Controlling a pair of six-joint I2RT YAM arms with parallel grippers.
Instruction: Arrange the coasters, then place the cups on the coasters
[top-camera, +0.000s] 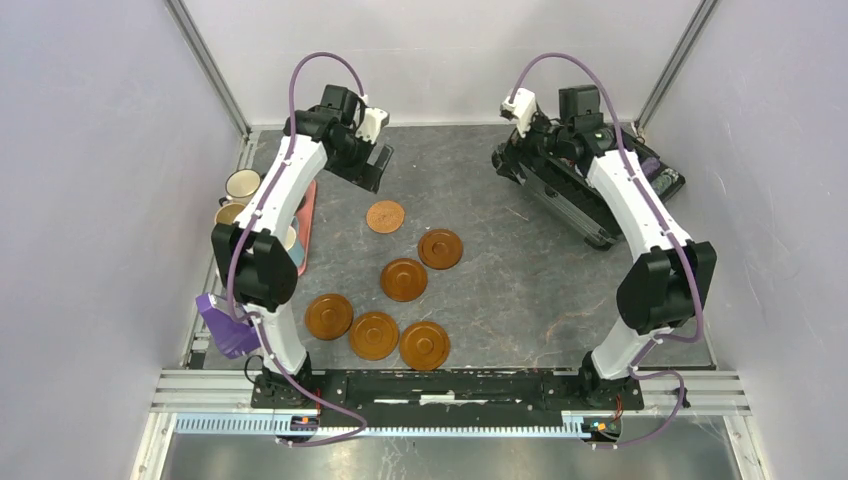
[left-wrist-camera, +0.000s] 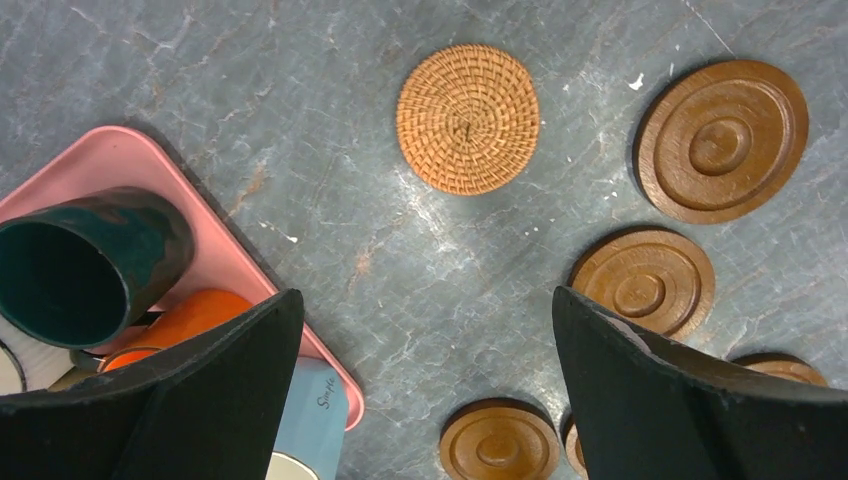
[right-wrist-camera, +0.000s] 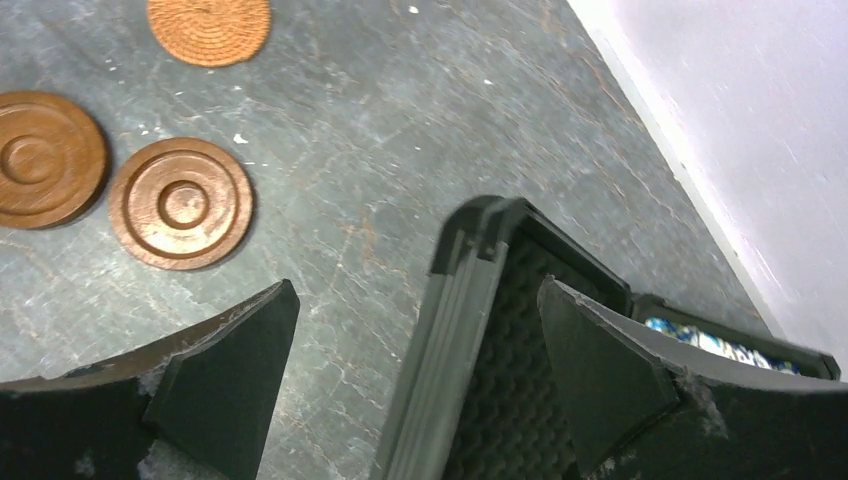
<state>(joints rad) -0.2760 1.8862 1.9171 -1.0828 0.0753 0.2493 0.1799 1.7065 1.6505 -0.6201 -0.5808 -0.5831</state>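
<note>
**Across the tabletop (top-camera: 520, 290), coasters (top-camera: 404, 279) are lying unsorted**

Between the left arm (top-camera: 275, 200) and the right arm (top-camera: 640, 215), the six coasters are sitting in a ragged scatter, none lined up and none carrying a cup. The left hand (top-camera: 375, 160) is hanging over the far-left part of the surface with its fingers spread fully apart and nothing between them. In its wrist view the woven coaster (left-wrist-camera: 467, 118) is sitting just ahead of the gap, apart from both fingers, with darker wooden ones trailing off to one side. The right hand (right-wrist-camera: 417, 288) is likewise gaping and gripping nothing. It is hovering over a black case (right-wrist-camera: 480, 340) at the far right, well apart from the scatter. The cups (top-camera: 243, 185) are crowding together on a pink tray (top-camera: 308, 205) at the left edge, underneath the left arm.

Arranging is looking like the step in hand, and it is turning on one fact. The woven coaster is lying nearer the left hand than the right, a little toward the arm bases from it. Being round, it is offering no long axis to match, so a straight drop with the fingers straddling its rim is probably calling for little wrist turn. Its thin, flat shape may be making the pinch awkward.
</note>
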